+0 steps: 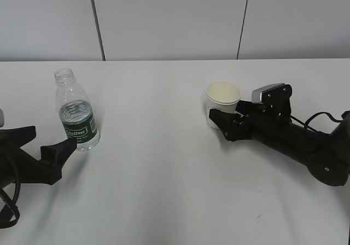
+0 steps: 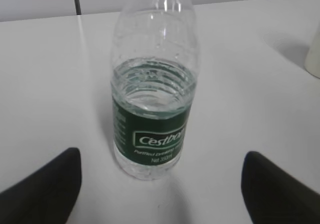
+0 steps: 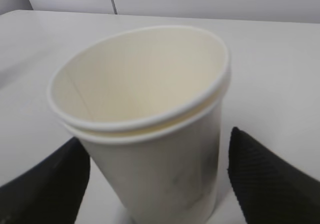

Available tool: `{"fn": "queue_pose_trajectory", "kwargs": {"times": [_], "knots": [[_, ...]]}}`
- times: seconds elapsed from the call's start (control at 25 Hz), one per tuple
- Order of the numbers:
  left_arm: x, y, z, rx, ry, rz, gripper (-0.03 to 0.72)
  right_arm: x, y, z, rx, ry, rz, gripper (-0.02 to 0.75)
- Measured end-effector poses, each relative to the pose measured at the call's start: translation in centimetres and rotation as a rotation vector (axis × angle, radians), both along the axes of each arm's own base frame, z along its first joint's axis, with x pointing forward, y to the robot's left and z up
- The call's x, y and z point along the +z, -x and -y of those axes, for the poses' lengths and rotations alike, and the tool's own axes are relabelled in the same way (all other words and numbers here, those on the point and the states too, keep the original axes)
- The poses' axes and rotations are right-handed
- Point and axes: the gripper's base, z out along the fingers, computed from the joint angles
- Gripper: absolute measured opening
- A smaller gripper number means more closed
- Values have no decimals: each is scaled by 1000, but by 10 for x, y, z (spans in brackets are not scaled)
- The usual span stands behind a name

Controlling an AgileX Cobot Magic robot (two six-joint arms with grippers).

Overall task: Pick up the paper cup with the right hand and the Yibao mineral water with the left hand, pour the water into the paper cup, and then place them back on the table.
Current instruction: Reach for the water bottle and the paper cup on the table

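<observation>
While both arms sit low on the table [image 1: 164, 190], neither one has anything in hand yet, so by my read this is the reach-in before the pick-up. Over on the left, the water bottle [image 1: 76, 111] stands upright and uncapped, roughly half full, green label facing the camera. The left gripper [image 1: 46, 141] has its jaws spread wide; in the wrist view the two dark fingers [image 2: 42, 189] flank the bottle [image 2: 152, 99] with white table showing on both sides, clear of the plastic. It needs to slide a touch further in and squeeze around the label, gently, because that open neck will spill if the bottle tips.

Across to the right, the paper cup [image 1: 222, 101] stands upright, and it looks empty. The right gripper [image 1: 225, 122] is right at its middle, jaws apart. From the wrist, the fingers [image 3: 270, 179] sit on either side of the cup [image 3: 150, 129], with a sliver of gap on the right, and the rim reads as a double edge, perhaps two cups nested. Next it needs a soft close: thin paper crushes easily.

Underneath, the table is plain white with a few dark scuffs, nothing else on it. Behind, a pale panelled wall [image 1: 175, 21] with dark vertical seams.
</observation>
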Motion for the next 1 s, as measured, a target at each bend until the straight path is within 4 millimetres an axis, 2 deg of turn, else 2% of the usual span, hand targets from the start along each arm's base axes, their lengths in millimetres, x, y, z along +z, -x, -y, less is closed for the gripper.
{"fn": "queue_pose_trajectory", "kwargs": {"times": [0.64, 1.0], "knots": [[0, 0, 0, -3, 0, 0, 592, 3, -10, -4, 36, 14, 13, 664], [0, 0, 0, -3, 0, 0, 592, 2, -10, -4, 36, 20, 6, 598]]}}
